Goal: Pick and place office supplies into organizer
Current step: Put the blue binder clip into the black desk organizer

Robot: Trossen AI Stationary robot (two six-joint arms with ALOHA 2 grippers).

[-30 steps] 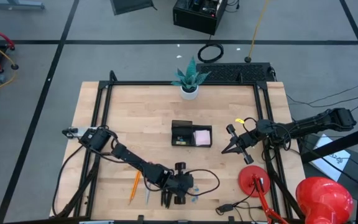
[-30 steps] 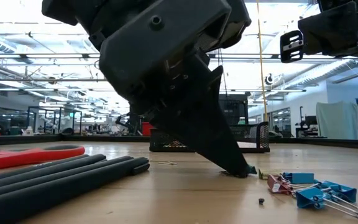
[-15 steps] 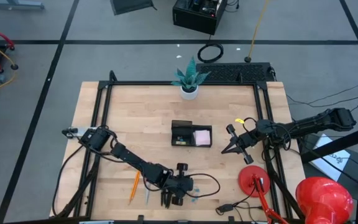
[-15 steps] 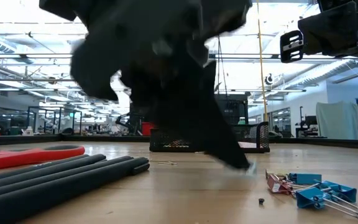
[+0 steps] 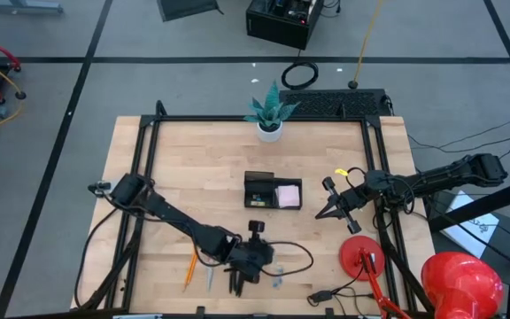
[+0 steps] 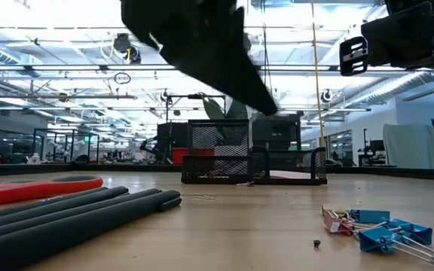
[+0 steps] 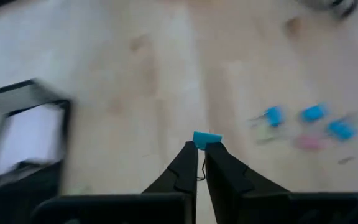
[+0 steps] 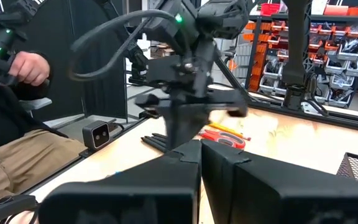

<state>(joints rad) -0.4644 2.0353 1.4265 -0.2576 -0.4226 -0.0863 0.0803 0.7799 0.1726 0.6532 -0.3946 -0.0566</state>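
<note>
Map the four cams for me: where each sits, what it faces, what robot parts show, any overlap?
High: overhead, straight down; both arms, organizer.
Low: table height, level; blurred left arm overhead, black pens, blue clips.
Left wrist: its pincer gripping a blue clip.
Right wrist: its shut pincer facing the left arm.
Shared: the organizer in high and low views.
</note>
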